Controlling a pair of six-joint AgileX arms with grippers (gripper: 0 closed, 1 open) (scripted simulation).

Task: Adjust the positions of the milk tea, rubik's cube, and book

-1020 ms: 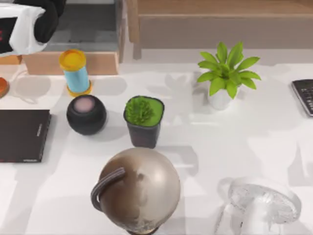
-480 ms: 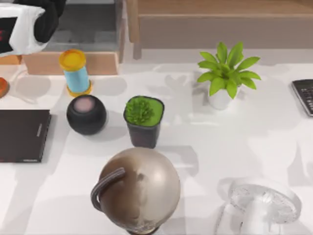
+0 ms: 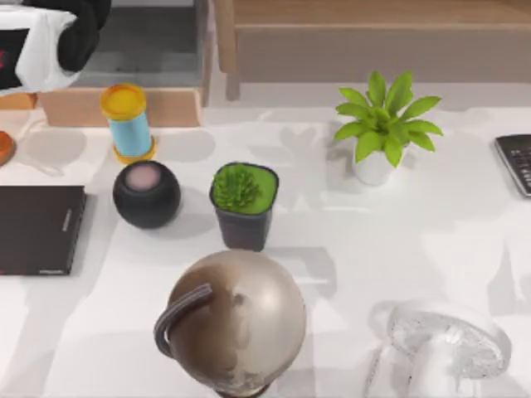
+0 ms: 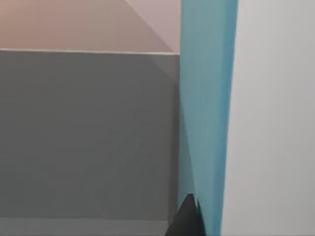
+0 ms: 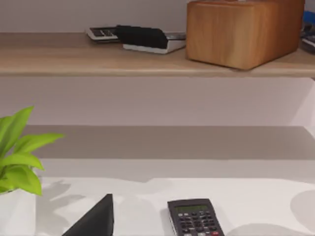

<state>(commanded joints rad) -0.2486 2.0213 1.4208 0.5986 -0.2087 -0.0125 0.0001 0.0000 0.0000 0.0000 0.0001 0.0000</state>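
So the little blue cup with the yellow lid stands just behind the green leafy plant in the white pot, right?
Not quite. In the top view the milk tea, blue with a yellow lid, stands just behind the black speaker, at the table's left; the leafy plant stands well to the right.

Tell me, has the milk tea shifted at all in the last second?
No. The milk tea stands at the same spot in the top view, just behind the black speaker, as before.

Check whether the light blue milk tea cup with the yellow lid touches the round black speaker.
Apart. In the top view, the milk tea cup base shows just over the top edge of the black speaker, farther back.
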